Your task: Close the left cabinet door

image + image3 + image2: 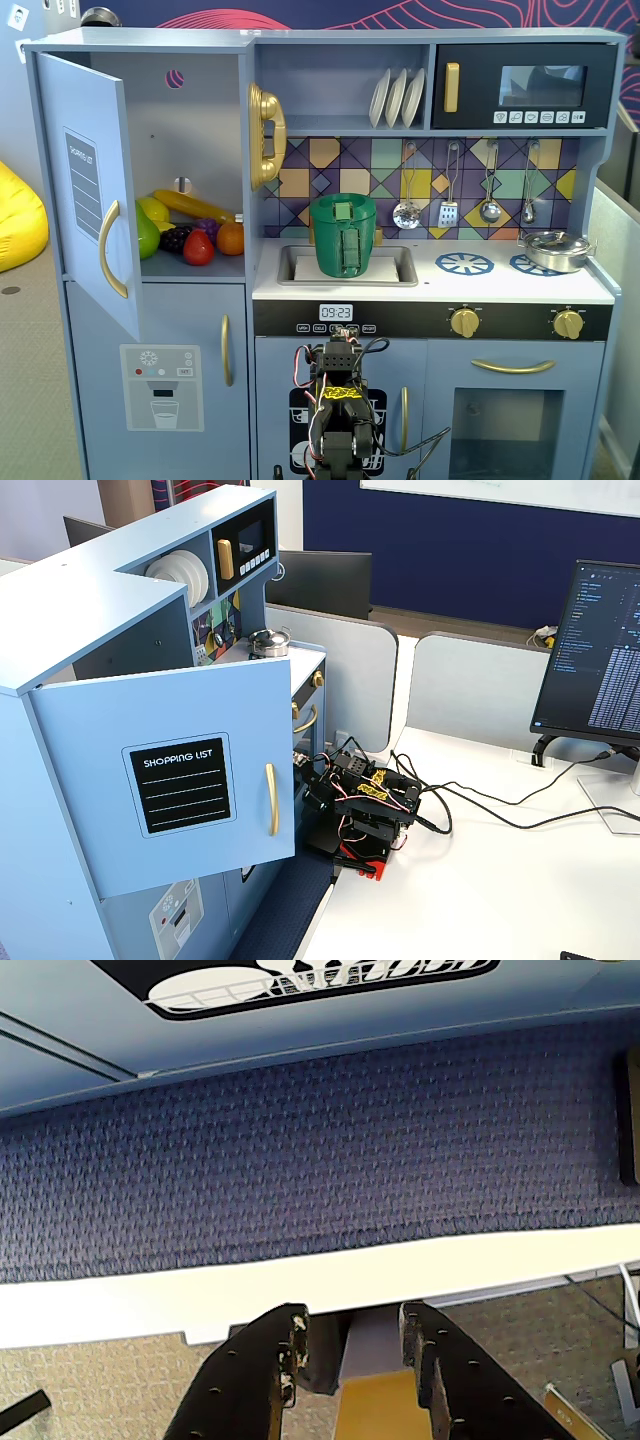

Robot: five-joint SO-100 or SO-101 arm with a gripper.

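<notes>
The left cabinet door [88,180], light blue with a curved gold handle [108,250], stands swung wide open at the upper left of the toy kitchen. The side fixed view shows the door's [160,780] front with the black "SHOPPING LIST" panel [181,785]. My arm [340,410] sits folded low in front of the kitchen's middle, well right of and below the door. In the wrist view my gripper [352,1325] points down at the table edge, its jaws a little apart and holding nothing. The door is out of the wrist view.
Toy fruit [190,235] lies inside the open cabinet. A gold phone [266,135] hangs beside it, and a green pot [343,235] sits in the sink. A blue mat [320,1150] lies under the kitchen. Cables [480,800] and a monitor [600,650] are on the white desk.
</notes>
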